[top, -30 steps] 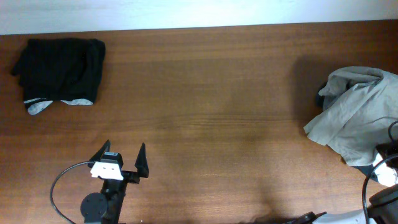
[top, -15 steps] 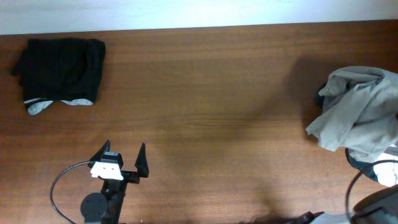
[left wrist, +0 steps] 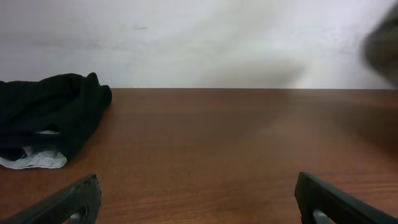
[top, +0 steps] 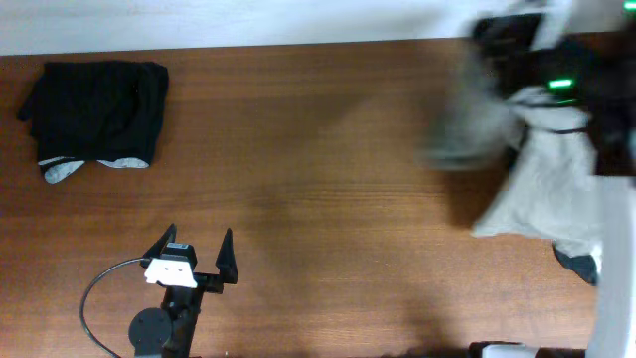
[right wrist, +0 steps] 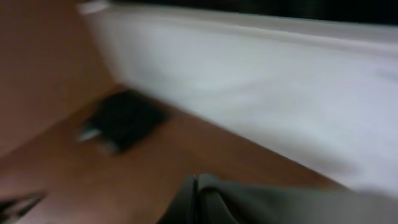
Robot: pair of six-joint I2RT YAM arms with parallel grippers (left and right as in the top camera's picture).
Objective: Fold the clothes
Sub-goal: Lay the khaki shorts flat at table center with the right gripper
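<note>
Overhead: pale khaki shorts (top: 542, 189) drape crumpled and motion-blurred; black garment (top: 94, 104) lies bunched.

A black garment (top: 94, 109) lies upper left; the left gripper (top: 197, 249) gapes lower left; pale shorts (top: 542, 189) blur beneath the right arm (top: 556, 60), upper right.

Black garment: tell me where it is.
Overhead, the black garment lies at the far left corner of the table, beyond the left gripper, across from the pale shorts.
</note>
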